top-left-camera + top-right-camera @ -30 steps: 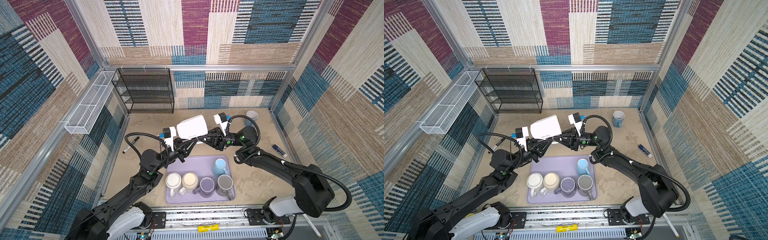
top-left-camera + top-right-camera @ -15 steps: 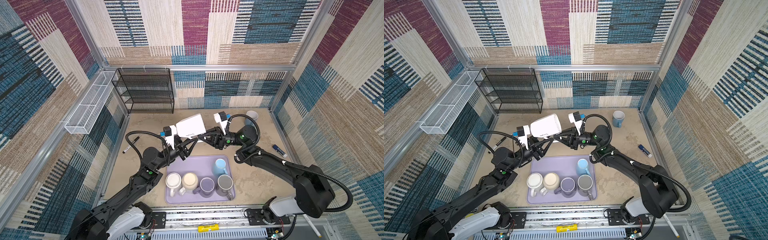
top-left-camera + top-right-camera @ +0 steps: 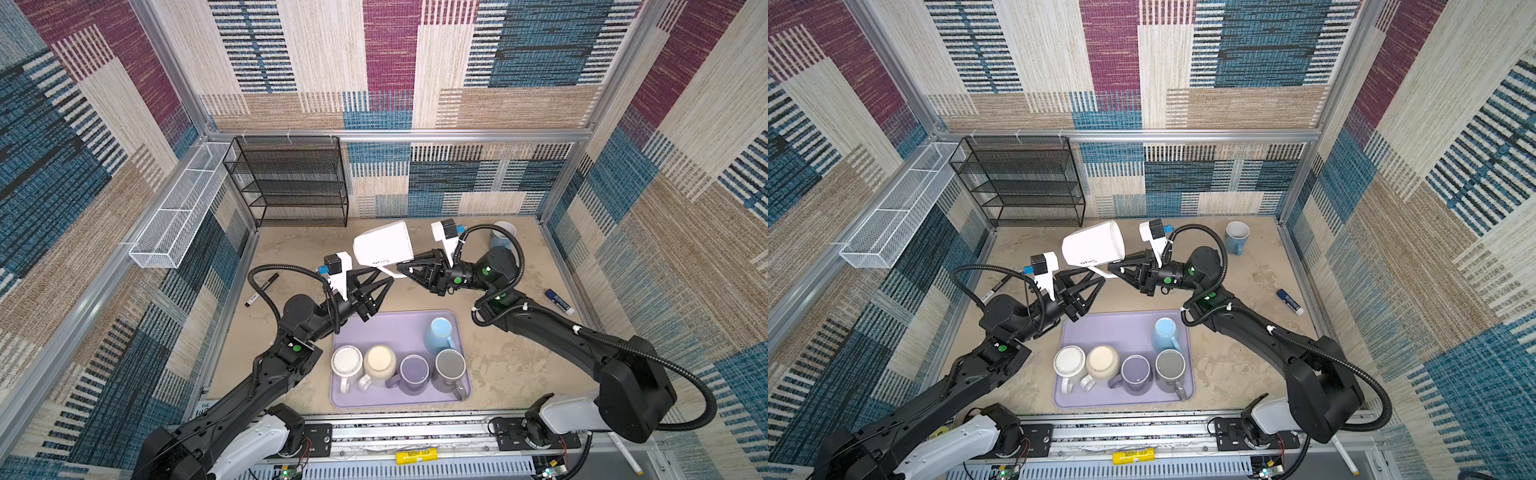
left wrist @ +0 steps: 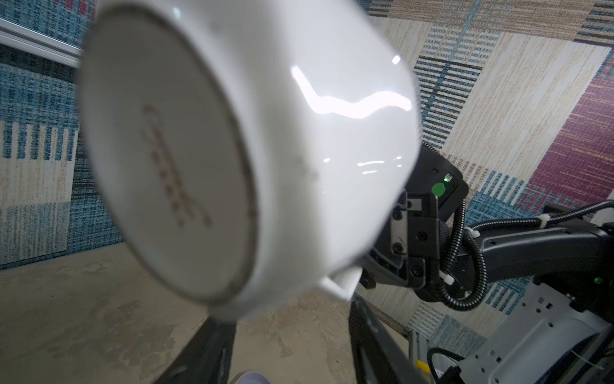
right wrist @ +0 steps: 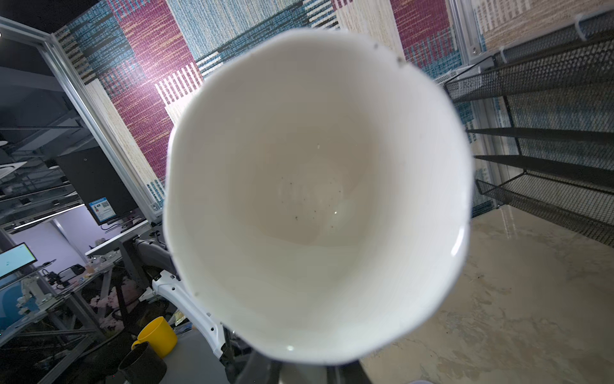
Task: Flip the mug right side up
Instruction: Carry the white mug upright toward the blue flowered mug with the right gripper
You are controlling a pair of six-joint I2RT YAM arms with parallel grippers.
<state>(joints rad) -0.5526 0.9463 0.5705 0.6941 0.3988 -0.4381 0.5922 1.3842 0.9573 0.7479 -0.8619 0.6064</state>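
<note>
A large white mug (image 3: 382,249) (image 3: 1094,247) hangs in the air above the table's middle, lying on its side. Its base (image 4: 166,149) faces my left wrist camera and its open mouth (image 5: 315,199) faces my right wrist camera. My right gripper (image 3: 400,270) (image 3: 1111,268) is shut on the mug's handle (image 4: 342,286), under the mug's body. My left gripper (image 3: 372,277) (image 3: 1084,277) is open just below the mug. Its two fingers (image 4: 206,349) stand apart with bare table between them, not touching the mug.
A purple tray (image 3: 390,328) near the front holds several mugs. A blue mug (image 3: 500,237) stands at the back right. A black wire rack (image 3: 291,183) is at the back left, with a white wall basket (image 3: 178,212) beside it. A marker (image 3: 262,289) lies left and a blue stick (image 3: 559,301) right.
My left gripper has opened, let go of the mug and drawn back a little below it. The right gripper has begun to move the mug a little up and back.
</note>
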